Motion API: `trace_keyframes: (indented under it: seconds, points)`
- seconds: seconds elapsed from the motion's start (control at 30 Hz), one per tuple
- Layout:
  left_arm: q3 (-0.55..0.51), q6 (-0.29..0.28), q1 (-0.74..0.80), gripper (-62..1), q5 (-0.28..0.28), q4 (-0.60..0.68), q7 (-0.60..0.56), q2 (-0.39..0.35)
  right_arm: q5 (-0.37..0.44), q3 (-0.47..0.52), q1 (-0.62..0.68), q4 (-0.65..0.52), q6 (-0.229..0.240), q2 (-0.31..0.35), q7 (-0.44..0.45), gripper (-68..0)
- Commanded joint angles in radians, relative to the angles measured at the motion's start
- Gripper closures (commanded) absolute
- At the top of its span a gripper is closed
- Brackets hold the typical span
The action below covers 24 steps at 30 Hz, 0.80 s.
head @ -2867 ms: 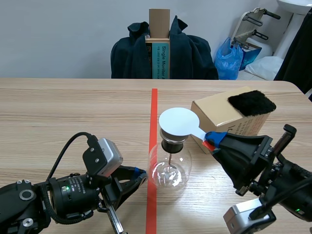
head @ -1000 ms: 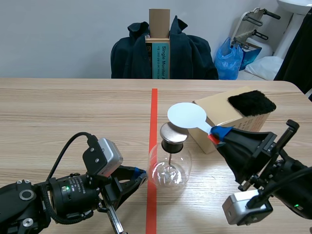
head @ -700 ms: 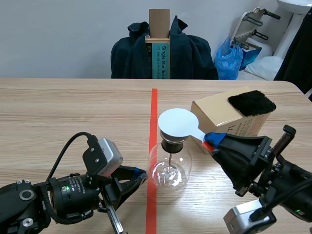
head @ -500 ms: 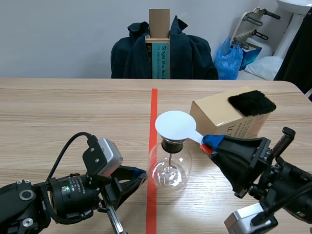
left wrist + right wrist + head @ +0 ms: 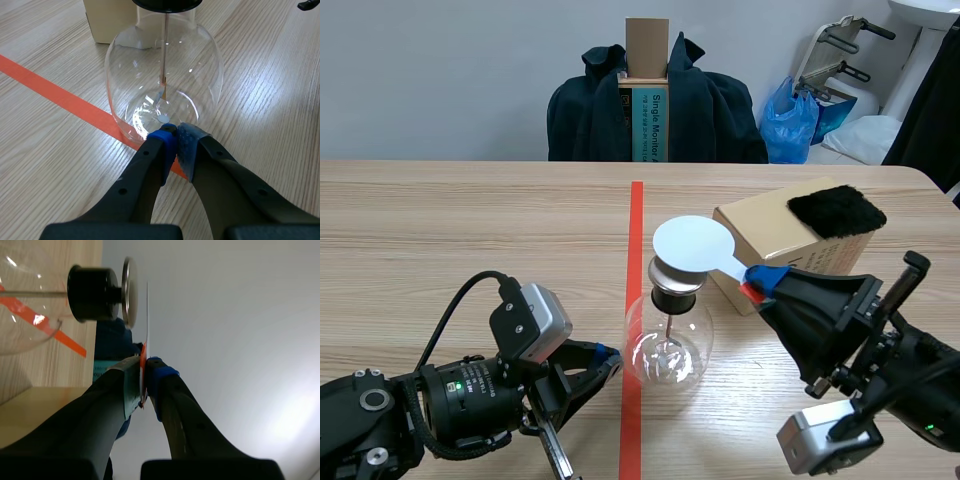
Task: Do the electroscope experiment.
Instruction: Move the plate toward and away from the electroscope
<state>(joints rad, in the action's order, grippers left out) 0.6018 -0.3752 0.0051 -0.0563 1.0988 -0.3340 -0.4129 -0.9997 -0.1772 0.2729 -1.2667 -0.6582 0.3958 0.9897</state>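
The electroscope, a round glass flask [image 5: 667,347] with a black stopper and a metal cap [image 5: 671,273], stands on the red tape line. My right gripper [image 5: 761,282] is shut on the red handle of a white round paddle [image 5: 693,245], whose disc hovers just above the cap. In the right wrist view the disc [image 5: 147,310] shows edge-on, close to the cap [image 5: 129,290], held by my right gripper [image 5: 142,374]. My left gripper [image 5: 607,360] is shut on nothing, its tips [image 5: 175,141] at the side of the flask [image 5: 165,80].
A cardboard box [image 5: 775,238] with a black fur cloth [image 5: 836,210] on top stands right behind the paddle. An orange tape line [image 5: 60,95] runs under the flask. A chair draped with a dark jacket [image 5: 655,105] stands across the table.
The right gripper has swung the paddle away from the cap and back over it; in the last half second the disc shifted slightly right, partly uncovering the cap. The left arm stayed still.
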Motion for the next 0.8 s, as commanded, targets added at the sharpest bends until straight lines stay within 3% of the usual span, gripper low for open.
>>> trace_keyframes:
  seconds: [0.0,0.57,0.77]
  points:
    - [-0.007,-0.002,-0.006,-2.7,-0.007,0.013,-0.014,0.005,0.012,0.008,-0.004,-0.001,-0.008,0.011,-0.026,-0.8]
    - [-0.007,-0.002,-0.006,-2.7,-0.007,0.013,-0.014,0.005,0.020,0.008,-0.004,-0.001,-0.006,0.011,-0.428,-0.8]
    - [-0.007,-0.002,-0.006,-2.7,-0.007,0.013,-0.014,0.005,0.019,0.008,-0.004,-0.001,-0.004,0.011,-0.428,-0.8]
